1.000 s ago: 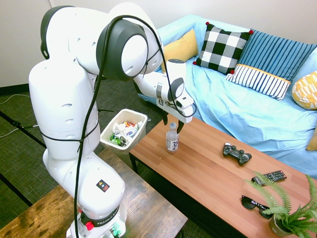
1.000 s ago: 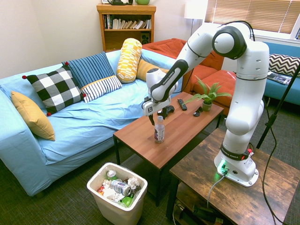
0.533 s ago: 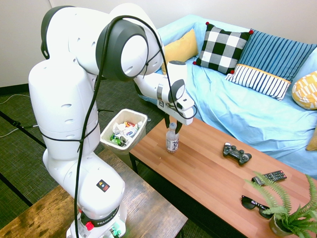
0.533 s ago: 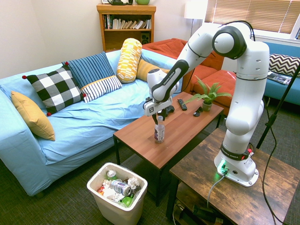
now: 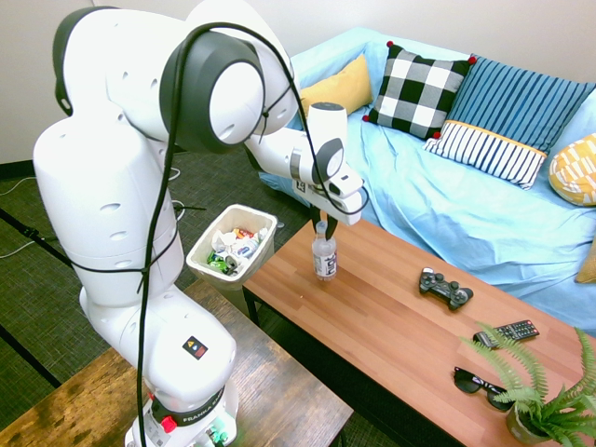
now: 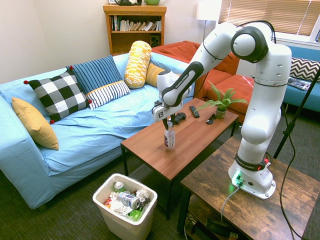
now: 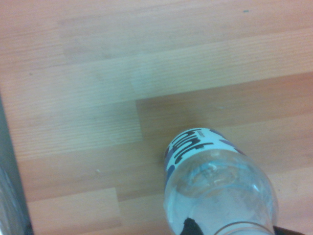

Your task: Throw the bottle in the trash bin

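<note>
A wooden coffee table (image 5: 391,326) runs in front of a blue-draped sofa (image 5: 410,186), with a game controller (image 5: 446,288) at about four o'clock from the bottle (image 5: 324,258) in the first exterior view. Your claw (image 5: 325,222) is pinching the bottle around its neck, just below the cap. You look ready to lift: raise it straight up, keeping the grip firm and the bottle upright, since a narrow neck could let it swing. Get the base well above the bin's rim before you carry it across, then let go over the middle of the trash bin (image 5: 195,262), which is already fairly full. The bottle hangs or stands directly below the claw, at six o'clock, over the table's near end; the bin sits at about nine o'clock from it.
</note>
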Controlling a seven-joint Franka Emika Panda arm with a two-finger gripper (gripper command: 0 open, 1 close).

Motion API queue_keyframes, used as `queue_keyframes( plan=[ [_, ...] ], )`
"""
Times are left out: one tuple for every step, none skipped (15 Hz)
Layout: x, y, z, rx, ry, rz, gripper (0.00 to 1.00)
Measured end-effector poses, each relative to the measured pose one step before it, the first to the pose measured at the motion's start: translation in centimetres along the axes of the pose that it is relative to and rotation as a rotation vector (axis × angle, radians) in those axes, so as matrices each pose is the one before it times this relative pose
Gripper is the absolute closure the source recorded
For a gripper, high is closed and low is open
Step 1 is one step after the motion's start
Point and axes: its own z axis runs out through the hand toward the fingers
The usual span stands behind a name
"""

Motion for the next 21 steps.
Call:
queue_keyframes(
  plan=[
    [-1.687, -0.848, -2.192, 0.02462, 0.02177, -0.01767, 1.00],
    [-2.362, -1.096, -2.541, 0.02696, 0.02584, -0.01926, 1.00],
    [-3.023, -1.431, -2.642, 0.02770, 0.02921, -0.02419, 1.00],
    [-3.043, -1.663, -2.148, 0.01820, 0.02886, -0.02291, 1.00],
    [-3.091, -1.874, -1.561, 0.00977, 0.02423, -0.02260, 1.00],
    [-3.194, -2.111, -0.969, 0.00243, 0.01884, -0.02434, 1.00],
    [-2.802, -2.090, -0.187, -0.00168, 0.01732, -0.02610, 1.00],
    [-2.591, -2.019, 0.550, -0.00545, 0.01351, -0.02792, 1.00],
    [-2.200, -1.796, 1.086, -0.01217, 0.00959, -0.02615, 1.00],
    [-2.063, -1.845, 1.485, -0.01283, 0.00814, -0.02388, 1.00],
    [-1.862, -1.846, 1.499, -0.00883, 0.00445, -0.02248, 1.00],
    [-1.702, -1.808, 1.474, -0.00972, 0.00540, -0.02193, 1.00],
    [-1.670, -1.850, 1.634, -0.00808, 0.00520, -0.02042, 1.00],
    [-1.461, -1.628, 1.629, -0.00843, 0.00471, -0.01894, 1.00],
    [-1.124, -1.318, 1.550, -0.01019, 0.00395, -0.01425, 1.00],
    [-0.697, -1.053, 1.491, -0.01042, 0.00827, -0.00770, 1.00],
    [-0.133, -0.778, 1.089, -0.00671, 0.01175, -0.00164, 1.00],
    [0.277, -0.570, 0.778, -0.00521, 0.00938, 0.00125, 0.00],
    [0.434, -0.416, 0.478, -0.00505, 0.00420, 0.00239, 0.00],
    [0.465, -0.284, 0.219, -0.00364, 0.00276, 0.00067, 0.00],
    [0.324, -0.239, -0.051, -0.00162, 0.00015, 0.00151, 0.00]
  ],
)
